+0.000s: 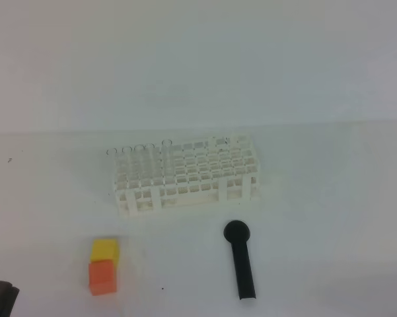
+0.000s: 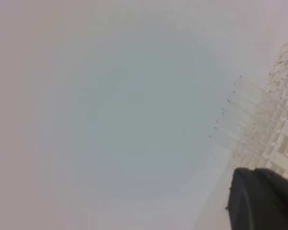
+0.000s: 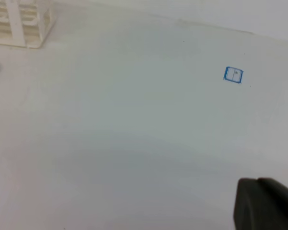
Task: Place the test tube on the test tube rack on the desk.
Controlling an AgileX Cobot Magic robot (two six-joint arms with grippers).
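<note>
Two grippers, both pressed together and holding nothing: the left gripper [image 2: 263,199] sits near left, the right gripper [image 3: 266,203] near right over bare desk [image 1: 317,218]. The test tube rack [image 1: 185,175] stands mid-desk, clear test tubes [image 1: 135,150] (faint rims only) in its far-left holes. Nearer lie an orange block [image 1: 102,275], yellow block [image 1: 105,249] and black tool [image 1: 240,259].

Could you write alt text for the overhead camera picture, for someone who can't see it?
A white test tube rack stands mid-desk, clear tubes in its back-left holes. Nearer the camera lie a black, round-headed tool and a yellow block touching an orange block.
</note>
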